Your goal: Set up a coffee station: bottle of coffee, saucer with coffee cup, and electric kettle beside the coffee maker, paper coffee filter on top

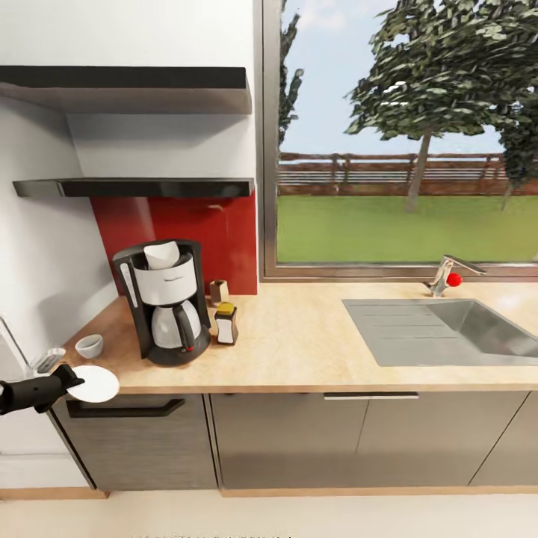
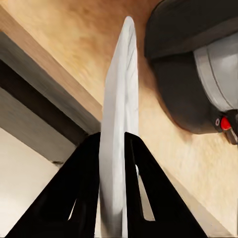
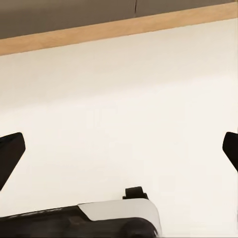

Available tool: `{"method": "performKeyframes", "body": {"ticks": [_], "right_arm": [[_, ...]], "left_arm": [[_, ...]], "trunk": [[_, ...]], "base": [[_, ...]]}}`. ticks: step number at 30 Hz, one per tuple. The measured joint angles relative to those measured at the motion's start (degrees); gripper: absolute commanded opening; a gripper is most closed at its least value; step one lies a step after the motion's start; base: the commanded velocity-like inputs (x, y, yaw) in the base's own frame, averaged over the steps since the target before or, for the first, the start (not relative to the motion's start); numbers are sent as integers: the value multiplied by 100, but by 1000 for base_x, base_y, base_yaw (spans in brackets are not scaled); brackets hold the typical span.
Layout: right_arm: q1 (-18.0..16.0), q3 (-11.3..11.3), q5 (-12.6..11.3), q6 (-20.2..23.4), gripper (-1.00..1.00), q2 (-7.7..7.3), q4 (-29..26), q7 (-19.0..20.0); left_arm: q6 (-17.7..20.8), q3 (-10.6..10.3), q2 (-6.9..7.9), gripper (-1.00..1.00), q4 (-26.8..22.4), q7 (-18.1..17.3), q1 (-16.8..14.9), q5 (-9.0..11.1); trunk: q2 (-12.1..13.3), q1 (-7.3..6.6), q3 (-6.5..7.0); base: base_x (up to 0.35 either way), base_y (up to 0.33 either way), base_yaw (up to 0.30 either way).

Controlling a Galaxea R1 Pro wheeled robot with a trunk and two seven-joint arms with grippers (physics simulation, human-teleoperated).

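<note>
Your left gripper (image 2: 113, 148) pinches one saucer (image 1: 96, 383) overhanging the worktop (image 1: 299, 351) edge, beside one coffee maker (image 1: 166, 301); right fingers (image 3: 11, 153) spread wide.

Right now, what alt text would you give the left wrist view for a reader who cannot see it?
The left gripper pinches the white saucer edge-on between its two black fingers, above the front edge of the kitchen countertop. Beside the saucer stands the black base of the coffee maker, its small red switch showing.
</note>
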Motion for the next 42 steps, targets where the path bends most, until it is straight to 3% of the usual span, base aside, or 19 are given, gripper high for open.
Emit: {"method": "performKeyframes", "body": {"ticks": [10, 22, 42], "right_arm": [[0, -1, -4, 84, 100, -11, -7, -2], [2, 2, -7, 98, 100, -166, -4, -6], [2, 9, 9, 92, 100, -185, 5, 8]], "left_arm": [[-7, -12, -180, -100, 13, -7, -2, 19], [1, -3, -193, -100, -52, 3, -24, 15], [-33, 13, -195, -100, 12, -12, -4, -29]], "trunk": [[-1, 0, -73], [-2, -2, -175], [-2, -2, -284]], "base": [[0, 0, 126], [50, 0, 42], [93, 13, -41]]}}
